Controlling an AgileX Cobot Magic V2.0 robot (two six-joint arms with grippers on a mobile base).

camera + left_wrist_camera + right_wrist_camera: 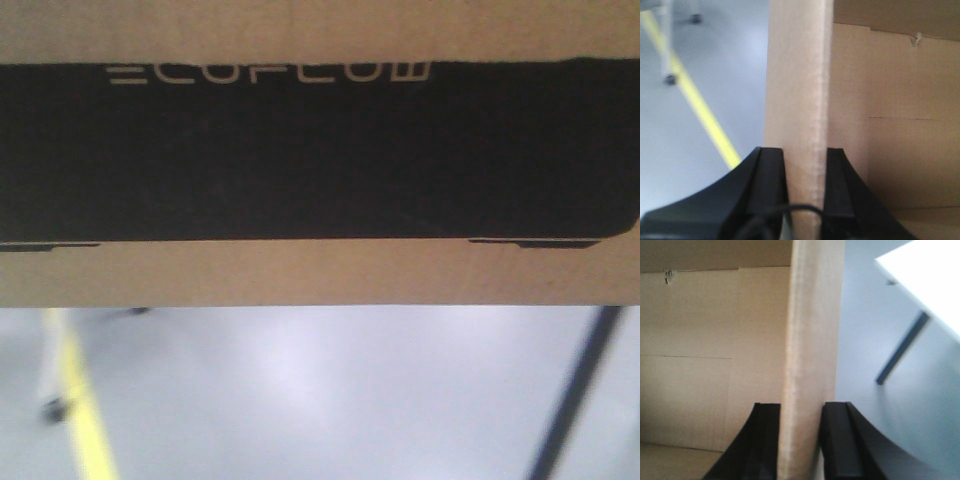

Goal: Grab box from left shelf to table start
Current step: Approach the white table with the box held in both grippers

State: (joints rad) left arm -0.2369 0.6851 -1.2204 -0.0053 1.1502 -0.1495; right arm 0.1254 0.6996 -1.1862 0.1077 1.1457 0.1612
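- Left fingers [771, 185]: two black pads closed on an upright side wall of the box [800, 100], one pad against its outer face and the other against its inner face.
- Right fingers [837, 440]: clamped in the same way across another upright wall of the box [812, 340], with one pad inside the carton and one outside.
- Box, front view [320, 270]: a brown carton spanning the full width of the upper frame. Its black panel [320, 150] carries pale ECOFLOW lettering [270, 73] near the top.
- Box interior [900, 125]: bare brown cardboard with a faint horizontal seam, seen from both of my wrists.
- Floor [350, 400]: pale grey, showing below the carton's lower edge in the front view and beside each gripped wall in the wrist views.
- Yellow line [85, 410]: a stripe running diagonally over the floor on my left side.
- Table [925, 275]: a white top in the upper right of the right wrist view, apart from the box, with a dark leg [902, 347] slanting beneath it.
- Support: I cannot tell whether the carton's underside rests on anything. Only my two grips are seen touching it.
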